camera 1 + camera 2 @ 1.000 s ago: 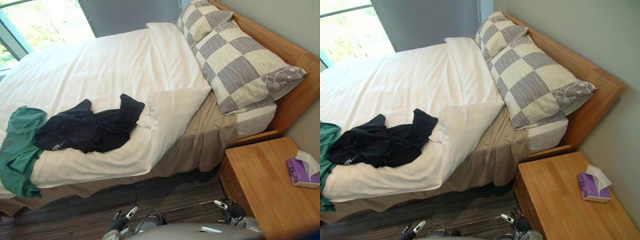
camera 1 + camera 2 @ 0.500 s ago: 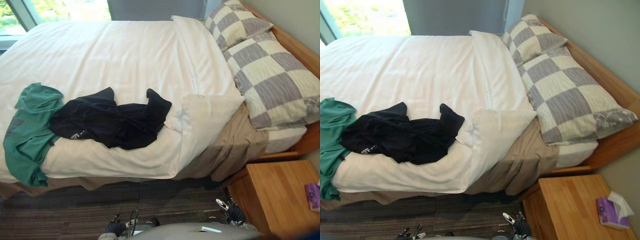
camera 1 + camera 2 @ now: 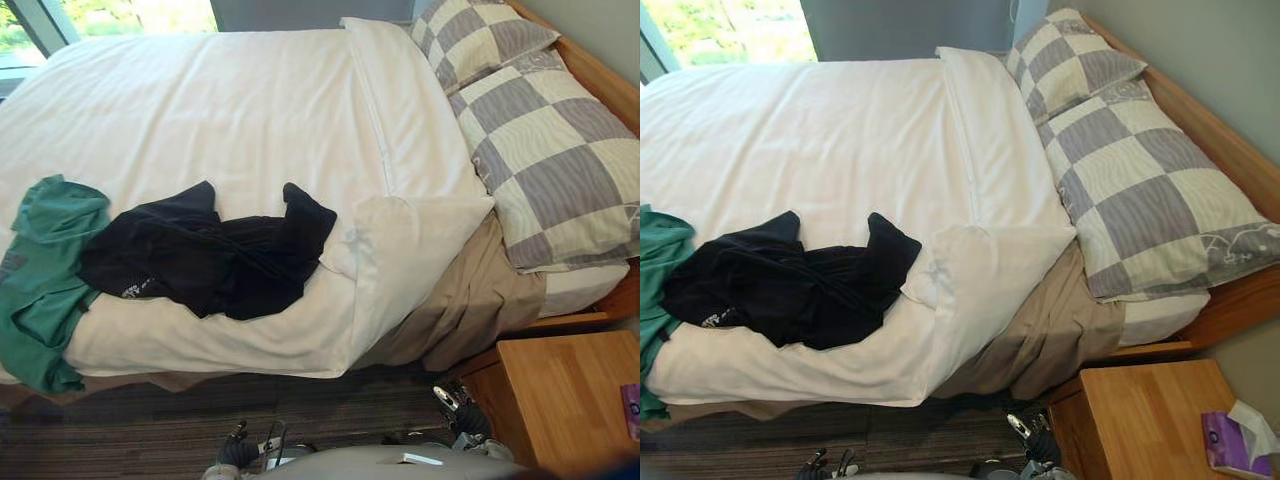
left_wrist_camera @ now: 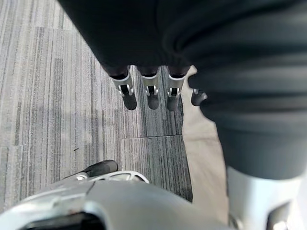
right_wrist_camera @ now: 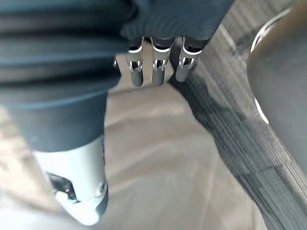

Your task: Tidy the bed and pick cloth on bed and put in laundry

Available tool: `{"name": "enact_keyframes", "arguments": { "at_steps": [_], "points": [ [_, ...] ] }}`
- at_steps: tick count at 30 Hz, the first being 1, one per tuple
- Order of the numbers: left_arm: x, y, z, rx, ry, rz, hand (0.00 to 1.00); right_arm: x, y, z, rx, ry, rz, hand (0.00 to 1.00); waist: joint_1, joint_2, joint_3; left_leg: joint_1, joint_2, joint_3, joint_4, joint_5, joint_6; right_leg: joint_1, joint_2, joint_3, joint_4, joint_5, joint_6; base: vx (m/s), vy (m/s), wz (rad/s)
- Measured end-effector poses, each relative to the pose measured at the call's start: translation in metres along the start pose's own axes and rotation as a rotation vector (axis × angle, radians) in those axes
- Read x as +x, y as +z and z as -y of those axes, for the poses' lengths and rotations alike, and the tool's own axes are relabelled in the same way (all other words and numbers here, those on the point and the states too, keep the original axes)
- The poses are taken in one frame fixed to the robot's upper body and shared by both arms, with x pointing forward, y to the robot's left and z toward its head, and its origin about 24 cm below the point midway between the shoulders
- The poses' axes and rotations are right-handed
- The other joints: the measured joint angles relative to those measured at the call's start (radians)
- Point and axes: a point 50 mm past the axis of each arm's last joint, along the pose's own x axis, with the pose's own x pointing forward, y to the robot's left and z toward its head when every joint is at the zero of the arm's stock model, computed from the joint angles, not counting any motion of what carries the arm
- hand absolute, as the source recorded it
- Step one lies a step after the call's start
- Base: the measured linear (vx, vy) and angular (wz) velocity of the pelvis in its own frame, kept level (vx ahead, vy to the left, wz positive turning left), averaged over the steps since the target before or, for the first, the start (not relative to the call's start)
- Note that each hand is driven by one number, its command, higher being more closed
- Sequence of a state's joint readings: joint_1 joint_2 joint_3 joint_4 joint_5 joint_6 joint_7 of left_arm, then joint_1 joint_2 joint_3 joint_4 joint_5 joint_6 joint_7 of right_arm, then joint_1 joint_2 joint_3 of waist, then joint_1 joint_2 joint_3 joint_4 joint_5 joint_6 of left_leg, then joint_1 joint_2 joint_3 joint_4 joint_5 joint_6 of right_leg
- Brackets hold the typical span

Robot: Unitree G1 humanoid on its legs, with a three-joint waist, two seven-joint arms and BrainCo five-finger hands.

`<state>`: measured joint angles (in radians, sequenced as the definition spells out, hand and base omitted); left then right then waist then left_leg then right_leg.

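Observation:
A black garment [image 3: 210, 262] lies crumpled on the white duvet [image 3: 230, 120] near the bed's front edge. A green garment [image 3: 40, 290] lies beside it on the left and hangs over the edge. The duvet's front right corner [image 3: 405, 245] is folded back, baring a tan sheet [image 3: 465, 305]. Both hands hang low over the floor in front of the bed, apart from the clothes. My left hand [image 3: 240, 452] has relaxed fingers [image 4: 148, 93] holding nothing. My right hand [image 3: 458, 410] also has loose, empty fingers [image 5: 157, 67].
Two checked pillows [image 3: 545, 150] lie against the wooden headboard [image 3: 1230, 150] on the right. A wooden nightstand [image 3: 565, 395] with a purple tissue box [image 3: 1230, 440] stands at the lower right. Dark striped carpet [image 3: 150, 430] runs along the bed's front.
The camera has swung, so the whole picture shifted and the nightstand slid toward the right edge. The clothes lie as before and both hands stay low.

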<state>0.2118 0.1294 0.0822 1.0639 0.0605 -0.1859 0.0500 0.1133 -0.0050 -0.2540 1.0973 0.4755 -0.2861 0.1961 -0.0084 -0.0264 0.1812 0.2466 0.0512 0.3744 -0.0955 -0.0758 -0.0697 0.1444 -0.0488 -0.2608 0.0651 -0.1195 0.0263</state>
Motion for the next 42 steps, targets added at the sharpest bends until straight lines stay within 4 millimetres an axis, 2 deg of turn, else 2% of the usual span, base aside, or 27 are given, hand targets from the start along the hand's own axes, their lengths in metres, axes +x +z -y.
{"name": "enact_keyframes", "arguments": {
  "at_steps": [2,5,7,8,10,13,16,19,24,25,27,28,33,35,37,40,42],
  "points": [
    [-0.001,-0.001,-0.001,-0.003,0.002,-0.003,0.00,0.000,0.004,0.007,0.026,-0.083,0.025,0.00,-0.002,-0.004,-0.001,0.001,-0.004,0.002,0.000,0.000,0.000,0.006,-0.002,0.002,-0.012,0.006,0.004,-0.04,0.012,-0.05],
    [-0.002,-0.003,-0.003,-0.012,0.005,-0.001,0.00,0.000,0.034,0.017,0.068,-0.215,0.176,0.00,-0.003,-0.009,-0.004,0.001,-0.008,0.003,0.000,0.000,0.000,0.004,-0.006,0.006,-0.012,0.006,0.005,-0.06,0.002,-0.03],
    [-0.003,-0.005,-0.004,-0.013,0.009,0.005,0.00,-0.001,0.079,0.021,0.061,-0.278,0.357,0.00,-0.003,-0.016,-0.008,0.000,-0.008,0.004,0.000,0.000,0.000,0.001,-0.004,0.018,-0.012,0.006,0.004,-0.07,-0.017,-0.06],
    [-0.004,-0.005,-0.004,-0.013,0.010,0.004,0.00,-0.002,0.091,0.021,0.048,-0.284,0.401,0.00,-0.003,-0.016,-0.009,0.000,-0.008,0.004,0.000,0.000,0.000,0.000,-0.004,0.021,-0.011,0.006,0.004,-0.06,-0.020,-0.06],
    [-0.006,-0.006,-0.003,-0.015,0.015,0.016,0.00,-0.016,0.161,0.020,-0.045,-0.285,0.652,0.00,-0.004,-0.014,-0.014,-0.013,-0.007,0.005,0.000,-0.001,0.001,-0.025,-0.003,0.029,0.005,0.004,0.002,-0.10,-0.024,-0.04],
    [-0.009,-0.011,-0.004,-0.009,0.024,0.012,0.00,-0.035,0.217,0.010,-0.172,-0.249,0.830,0.00,-0.006,-0.016,-0.020,-0.024,-0.004,0.001,-0.001,0.006,0.012,-0.038,-0.001,0.028,0.015,0.002,-0.002,-0.06,-0.027,0.03],
    [-0.012,-0.016,-0.003,0.005,0.046,0.004,0.00,-0.042,0.238,-0.006,-0.295,-0.230,0.871,0.00,-0.007,-0.016,-0.043,-0.035,-0.001,-0.003,-0.005,0.010,0.018,-0.049,0.004,0.027,0.022,-0.002,-0.007,-0.03,-0.046,0.01],
    [-0.014,-0.017,-0.003,0.013,0.062,0.006,0.00,-0.045,0.245,-0.021,-0.379,-0.200,0.886,0.00,-0.008,-0.013,-0.046,-0.042,0.001,-0.013,-0.006,0.014,0.024,-0.055,0.005,0.023,0.022,-0.002,-0.007,0.00,-0.036,0.06],
    [-0.015,-0.018,-0.004,0.024,0.077,0.009,0.00,-0.052,0.278,-0.075,-0.718,-0.082,0.995,0.00,-0.003,-0.017,-0.046,-0.061,0.000,-0.040,-0.006,0.020,0.033,-0.060,0.003,-0.003,0.022,-0.002,-0.007,0.00,-0.028,0.14],
    [-0.015,-0.018,-0.004,0.025,0.078,0.009,0.00,-0.053,0.281,-0.080,-0.745,-0.075,1.008,0.00,0.000,-0.019,-0.047,-0.063,0.001,-0.043,-0.006,0.020,0.033,-0.060,0.003,-0.004,0.022,-0.002,-0.007,0.00,-0.025,0.19],
    [-0.016,-0.020,-0.006,0.031,0.081,0.004,0.00,-0.054,0.288,-0.100,-0.824,-0.036,1.044,0.00,0.003,-0.028,-0.050,-0.074,0.001,-0.058,-0.006,0.023,0.036,-0.065,0.003,-0.013,0.022,-0.002,-0.007,0.00,-0.027,0.19],
    [-0.016,-0.019,-0.009,0.035,0.087,0.011,0.00,-0.054,0.292,-0.116,-0.857,-0.007,1.059,0.00,0.011,-0.041,-0.046,-0.080,0.002,-0.059,-0.004,0.025,0.038,-0.068,0.003,-0.016,0.022,-0.002,-0.007,0.01,-0.022,0.15],
    [-0.013,-0.011,-0.022,0.061,0.103,0.019,0.00,-0.049,0.298,-0.149,-0.905,0.066,1.065,0.00,0.029,-0.081,-0.025,-0.104,0.005,-0.066,0.025,0.012,0.045,-0.078,0.000,0.004,0.035,-0.001,-0.008,0.00,-0.010,0.12],
    [-0.005,0.006,-0.029,0.068,0.079,0.020,0.00,-0.055,0.311,-0.169,-0.957,0.112,1.110,0.00,0.036,-0.091,-0.001,-0.167,0.014,-0.076,0.115,-0.030,0.051,-0.105,-0.006,0.025,0.059,0.003,-0.015,-0.02,0.016,0.13],
    [0.005,0.031,-0.039,0.050,0.065,0.047,0.00,-0.064,0.330,-0.185,-0.998,0.129,1.167,0.00,0.054,-0.092,0.040,-0.236,0.031,-0.088,0.228,-0.081,0.056,-0.122,-0.002,0.056,0.065,0.011,-0.019,-0.05,0.037,0.09],
    [0.011,0.061,-0.052,0.038,0.072,0.107,0.00,-0.072,0.346,-0.202,-0.991,0.139,1.215,0.00,0.063,-0.090,0.084,-0.319,0.058,-0.115,0.352,-0.130,0.059,-0.141,0.011,0.056,0.071,0.014,-0.023,-0.04,0.010,0.15],
    [0.012,0.075,-0.060,0.041,0.085,0.137,0.00,-0.074,0.350,-0.213,-1.011,0.154,1.231,0.00,0.080,-0.092,0.101,-0.364,0.079,-0.125,0.420,-0.161,0.058,-0.155,0.026,0.058,0.071,0.015,-0.025,-0.04,0.022,0.08]
  ]
}}
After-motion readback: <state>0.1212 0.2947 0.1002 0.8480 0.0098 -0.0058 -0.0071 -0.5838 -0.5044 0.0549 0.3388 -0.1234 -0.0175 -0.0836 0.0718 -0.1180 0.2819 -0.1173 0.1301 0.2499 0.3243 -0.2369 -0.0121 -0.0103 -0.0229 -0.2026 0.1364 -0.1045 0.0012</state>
